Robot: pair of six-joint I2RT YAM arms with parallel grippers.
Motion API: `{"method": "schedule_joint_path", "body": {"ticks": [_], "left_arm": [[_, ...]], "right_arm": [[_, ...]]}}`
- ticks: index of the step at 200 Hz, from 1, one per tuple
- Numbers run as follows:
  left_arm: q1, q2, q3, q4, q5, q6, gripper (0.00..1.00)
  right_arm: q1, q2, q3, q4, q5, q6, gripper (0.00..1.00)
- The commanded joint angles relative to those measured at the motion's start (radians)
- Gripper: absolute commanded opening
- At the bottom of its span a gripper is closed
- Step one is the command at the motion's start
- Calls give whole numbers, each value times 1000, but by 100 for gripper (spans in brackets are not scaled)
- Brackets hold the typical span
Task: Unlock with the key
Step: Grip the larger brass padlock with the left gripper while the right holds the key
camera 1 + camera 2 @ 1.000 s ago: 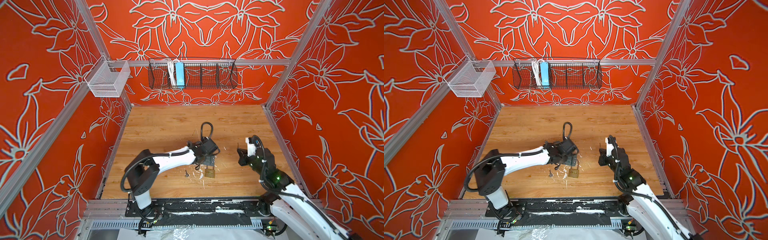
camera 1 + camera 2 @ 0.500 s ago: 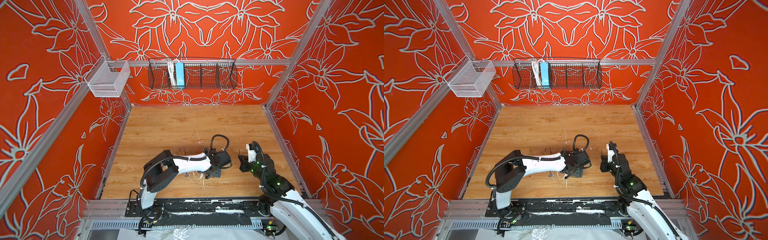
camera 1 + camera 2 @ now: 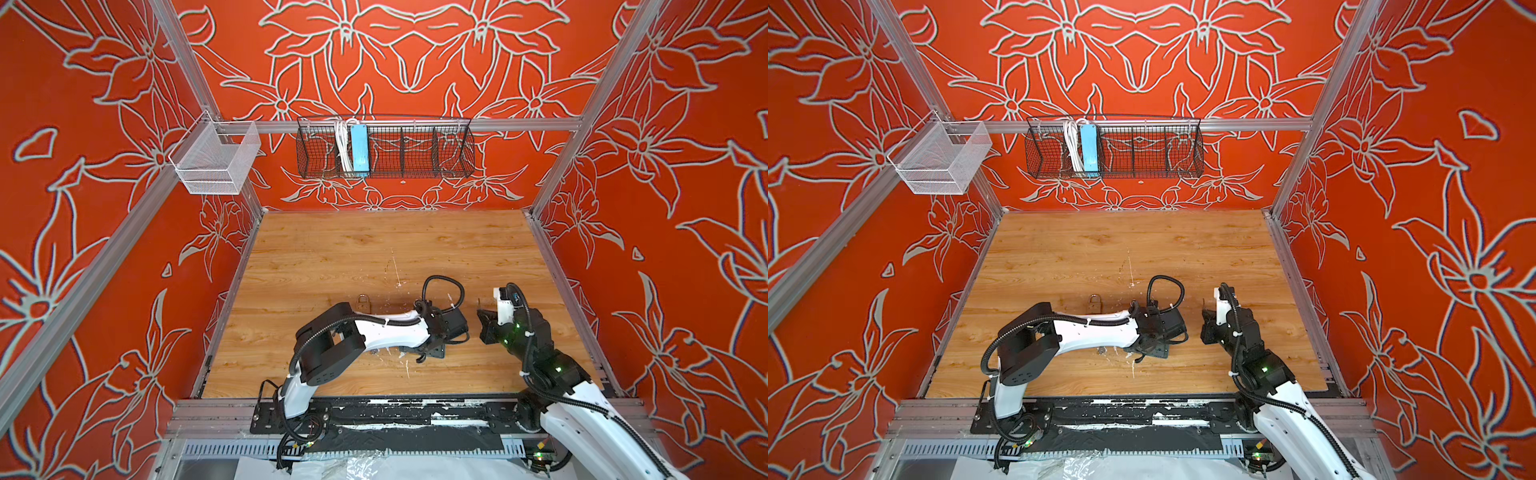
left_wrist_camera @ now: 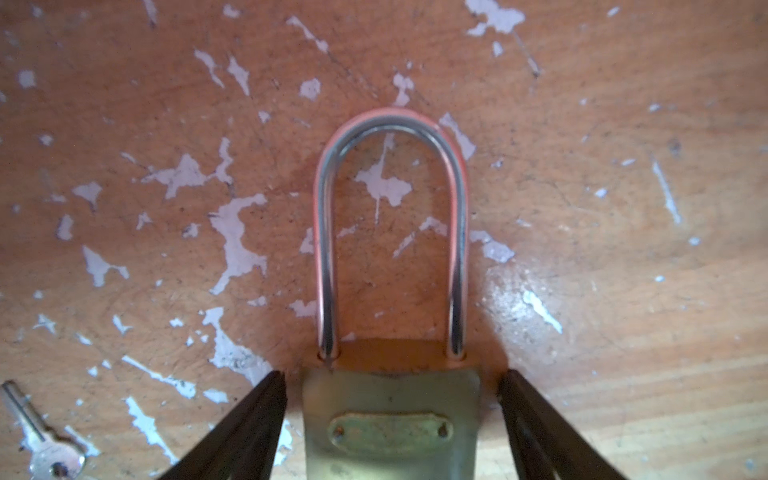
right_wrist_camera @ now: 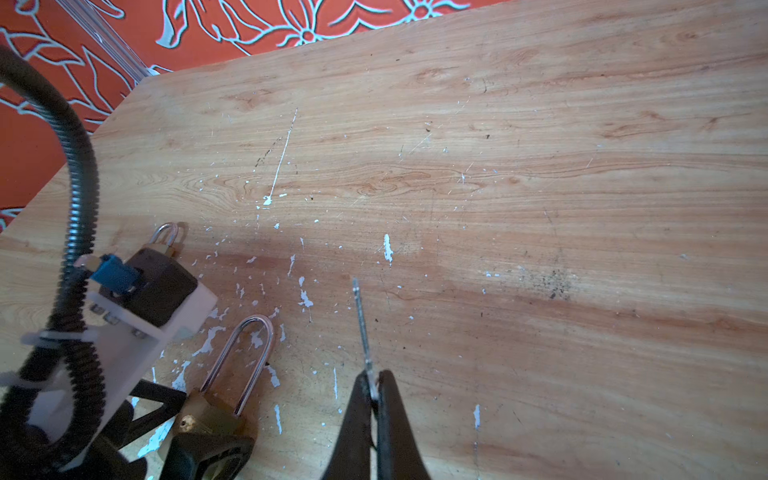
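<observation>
Padlock [image 4: 390, 428], brass body with a long steel shackle [image 4: 390, 129], lies flat on the wooden table [image 5: 540, 208] near the front middle; in both top views it is mostly hidden under the left wrist. The left gripper [image 4: 390, 376] straddles the body, with jaws apart and one finger on each side. A thin gap shows on both sides, so there is no firm grip on it. The shackle sits in both holes and looks closed. The right gripper [image 5: 374, 386] is pinched tight on a key [image 5: 360, 320]. The blade sticks out past the fingertips, and the key is near the padlock but not touching it. In both top views the two grippers sit close together, facing each other. A second padlock [image 3: 363, 301], smaller, lies on the table just behind the left arm, apart from both grippers. A spare key [image 4: 45, 440] lies flat on the table beside the left gripper and is not held. White paint chips are scattered across the wood around the padlock.
</observation>
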Motion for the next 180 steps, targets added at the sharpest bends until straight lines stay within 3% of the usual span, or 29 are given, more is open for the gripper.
{"method": "schedule_joint_path", "body": {"ticks": [1,23,77,122,180], "left_arm": [[7,16,-24,-35,-1,-25,80],[16,6,-54,-14,30,-14,75],[68,-6,-93,10,103,61,50],[109,-116,-93,53,93,119,46],[221,-328,-202,286,131,233,43]], "right_arm": [[-8,-3,-14,17,-5,10,0],[-10,-4,-13,16,-6,11,0],[-11,-6,-15,19,-10,10,0],[-11,0,-18,23,-10,11,0],[-13,5,-20,32,-17,9,0]]}}
